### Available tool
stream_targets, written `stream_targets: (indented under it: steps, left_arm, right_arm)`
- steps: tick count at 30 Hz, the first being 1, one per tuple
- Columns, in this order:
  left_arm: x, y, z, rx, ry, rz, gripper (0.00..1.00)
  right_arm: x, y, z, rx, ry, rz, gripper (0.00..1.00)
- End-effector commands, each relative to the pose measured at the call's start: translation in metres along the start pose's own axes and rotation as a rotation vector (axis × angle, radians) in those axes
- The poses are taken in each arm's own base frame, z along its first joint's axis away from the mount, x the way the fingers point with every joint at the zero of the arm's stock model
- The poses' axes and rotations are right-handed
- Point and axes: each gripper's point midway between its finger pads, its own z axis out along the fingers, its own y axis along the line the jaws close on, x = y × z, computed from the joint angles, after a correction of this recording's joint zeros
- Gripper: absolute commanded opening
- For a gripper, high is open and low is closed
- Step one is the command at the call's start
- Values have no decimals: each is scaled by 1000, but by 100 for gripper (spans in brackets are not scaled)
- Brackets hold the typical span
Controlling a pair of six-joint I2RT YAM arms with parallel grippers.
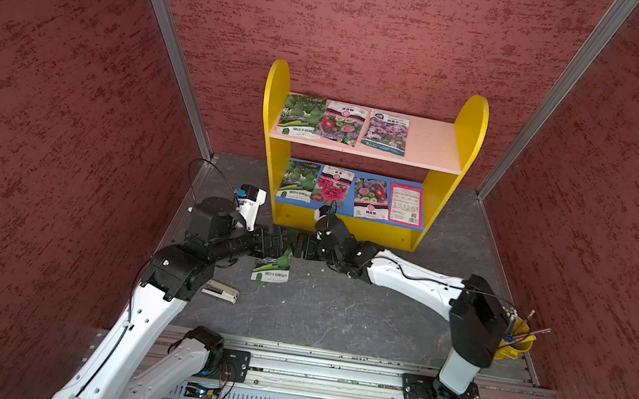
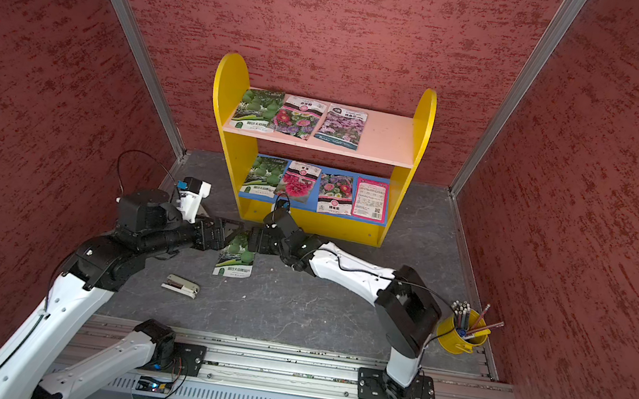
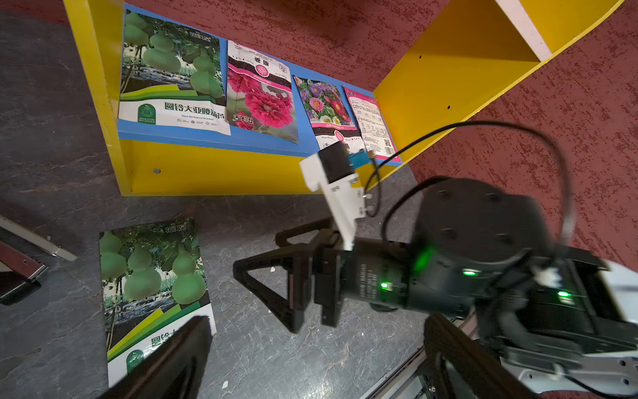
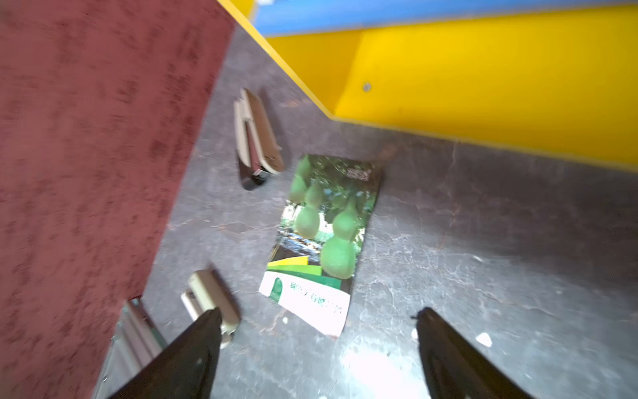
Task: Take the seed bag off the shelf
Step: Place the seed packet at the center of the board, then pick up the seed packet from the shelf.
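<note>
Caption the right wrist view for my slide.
Open right gripper near a gourd seed bag lying on the table by the shelf.

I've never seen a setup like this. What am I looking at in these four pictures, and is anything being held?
These are two robot arms on a rail, each ending in a two-finger gripper. Two pictures look down from two overhead cameras; the other two come from cameras on the wrists. On the table stands a yellow shelf with seven seed bags, three on the pink board, four on the blue board. Another gourd seed bag lies flat on the table before it; a stapler and pencil cup sit nearby. The left gripper and right gripper face each other by that bag, both open, holding nothing.
</note>
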Motion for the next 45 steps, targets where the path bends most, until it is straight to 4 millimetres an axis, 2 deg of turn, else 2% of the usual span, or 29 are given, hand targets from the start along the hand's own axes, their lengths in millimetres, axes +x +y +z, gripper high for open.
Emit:
stream_targets:
  steps: [1,4,11,16,21,26,32,40,45]
  left_arm:
    - [-15,-15,-2,53,-38,24,100]
    - [-20,-22,2,71,-34,36,100]
    - [-30,-38,13,109,-30,58,100]
    - [-33,-47,23,131,-20,65,100]
    - [-33,-55,31,149,-8,74,100]
    - [-31,-62,35,162,1,83,100]
    - [-27,-66,39,170,13,85,100]
    - [-25,-76,41,203,18,96,100]
    - [-24,-76,43,201,22,95,100]
  right_arm:
    - [7,-7,-31,40,35,-180,99]
    - [3,-5,-65,45,33,-274,98]
    - [-17,-20,-153,178,-7,-452,98]
    - [-52,-11,-214,236,-102,-527,98]
    - [-92,6,-248,276,-187,-574,98]
    - [-137,26,-262,271,-263,-572,98]
    - [-190,35,-255,295,-299,-554,98]
    - [-243,17,-236,283,-355,-456,95]
    - [-262,4,-225,285,-389,-421,93]
